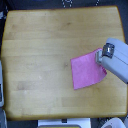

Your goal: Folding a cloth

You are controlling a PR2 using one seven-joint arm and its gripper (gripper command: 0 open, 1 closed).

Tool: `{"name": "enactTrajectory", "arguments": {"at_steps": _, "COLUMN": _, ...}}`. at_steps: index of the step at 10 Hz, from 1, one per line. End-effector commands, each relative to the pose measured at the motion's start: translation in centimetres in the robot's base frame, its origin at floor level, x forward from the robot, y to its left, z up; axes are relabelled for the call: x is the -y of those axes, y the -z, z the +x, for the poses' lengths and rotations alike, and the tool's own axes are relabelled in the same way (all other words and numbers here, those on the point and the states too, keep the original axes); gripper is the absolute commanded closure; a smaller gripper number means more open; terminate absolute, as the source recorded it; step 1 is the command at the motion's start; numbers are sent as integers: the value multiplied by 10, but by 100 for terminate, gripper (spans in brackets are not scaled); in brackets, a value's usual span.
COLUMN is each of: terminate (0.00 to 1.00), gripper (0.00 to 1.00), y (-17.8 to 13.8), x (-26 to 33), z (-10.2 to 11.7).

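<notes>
Wooden tabletop [45,55] filled most of your exterior view, light tan, rounded corners, its near edge running along the bottom of the frame and its far edge close to the top. You had the cloth [86,71] lying flat on the wood, bright pink, plain, roughly square but turned so that its corners pointed diagonally; it sat in the half of the table toward the exterior view's right, slightly below the middle height. Its lower corner stayed well inside the near table edge, and its corner toward the exterior view's left ended near the table's centre line. Your gripper [96,56] came in from the exterior view's right edge, a pale grey block-shaped arm end lying over the cloth's upper right corner, with the tip right at the cloth's upper edge. You could not tell from this blurry frame whether the fingers were apart, together or clamped on fabric; the tip was too small and soft to read. Bare wood stretched wide across the whole half toward the exterior view's left and along the far side, so you had open room there. Dark floor and a few pale, unclear shapes showed past the table edges.
</notes>
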Motion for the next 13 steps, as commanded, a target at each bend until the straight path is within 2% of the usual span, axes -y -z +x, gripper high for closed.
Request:
{"name": "enactTrajectory", "arguments": {"at_steps": 1, "terminate": 0, "gripper": 100, "y": -2, "x": -78, "z": 8}}
{"name": "enactTrajectory", "arguments": {"at_steps": 3, "terminate": 0, "gripper": 100, "y": 2, "x": -123, "z": 5}}
{"name": "enactTrajectory", "arguments": {"at_steps": 9, "terminate": 0, "gripper": 100, "y": 1, "x": -196, "z": -1}}
{"name": "enactTrajectory", "arguments": {"at_steps": 13, "terminate": 0, "gripper": 100, "y": 8, "x": -217, "z": -28}}
